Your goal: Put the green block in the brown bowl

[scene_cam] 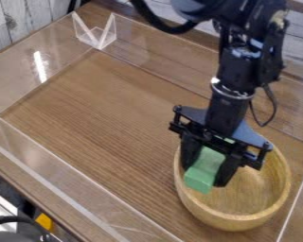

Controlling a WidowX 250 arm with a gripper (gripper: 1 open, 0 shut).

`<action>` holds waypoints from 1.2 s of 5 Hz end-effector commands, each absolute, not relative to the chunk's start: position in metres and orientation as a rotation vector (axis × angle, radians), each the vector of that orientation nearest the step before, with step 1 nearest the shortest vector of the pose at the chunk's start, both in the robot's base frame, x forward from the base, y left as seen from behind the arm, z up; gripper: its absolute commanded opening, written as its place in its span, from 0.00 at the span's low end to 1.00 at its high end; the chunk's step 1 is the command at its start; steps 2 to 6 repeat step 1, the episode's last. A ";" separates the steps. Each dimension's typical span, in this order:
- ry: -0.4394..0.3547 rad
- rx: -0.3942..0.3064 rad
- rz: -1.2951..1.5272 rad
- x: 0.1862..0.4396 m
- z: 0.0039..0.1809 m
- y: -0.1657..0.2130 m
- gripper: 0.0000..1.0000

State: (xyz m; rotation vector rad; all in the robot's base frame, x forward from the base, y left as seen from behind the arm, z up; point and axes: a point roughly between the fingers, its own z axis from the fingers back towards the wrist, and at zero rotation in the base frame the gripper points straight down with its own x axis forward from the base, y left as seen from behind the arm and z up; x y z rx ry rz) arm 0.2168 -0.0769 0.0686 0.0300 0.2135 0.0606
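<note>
The green block (204, 174) is down inside the brown bowl (259, 210) near its left wall, clamped between the closed jaws of the gripper (211, 167), which is pointing down over the wooden table (103, 104).

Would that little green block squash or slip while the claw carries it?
Probably not: the green block keeps sharp, straight edges between the gripper's fingers, so it looks stiff. Its flat sides suit pinching, and it seems light for its size.
</note>
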 end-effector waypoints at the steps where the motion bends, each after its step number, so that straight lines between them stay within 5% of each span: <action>1: 0.148 0.011 0.046 0.223 0.097 -0.079 0.00; 6: 0.148 0.011 0.046 0.223 0.097 -0.079 0.00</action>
